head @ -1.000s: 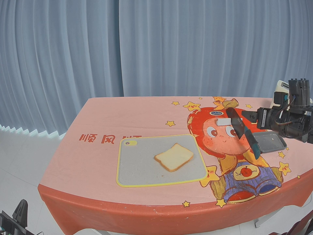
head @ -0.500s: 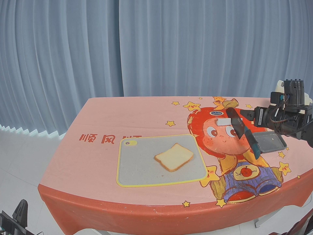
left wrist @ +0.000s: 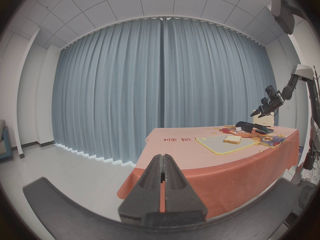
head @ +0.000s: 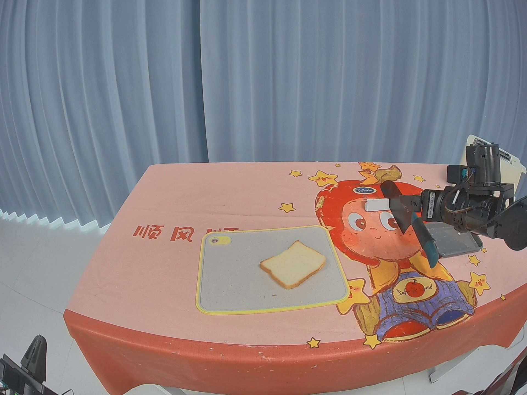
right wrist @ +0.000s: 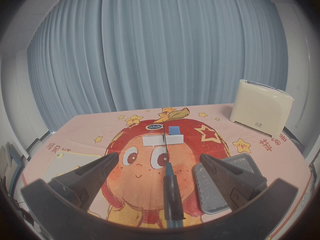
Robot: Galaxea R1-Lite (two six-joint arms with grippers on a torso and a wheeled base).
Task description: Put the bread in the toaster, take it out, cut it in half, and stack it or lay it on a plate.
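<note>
At the right edge of the head view, the toaster (head: 511, 167) is mostly hidden behind the right arm (head: 472, 207), which also covers the grey tray's (head: 458, 243) far rim, and the counter (head: 181, 204) runs out of frame there.

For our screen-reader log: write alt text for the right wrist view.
The open right claw straddles a knife without touching it; its blade rests in a white holder. A grey tray lies beside it, a cream toaster beyond.
</note>
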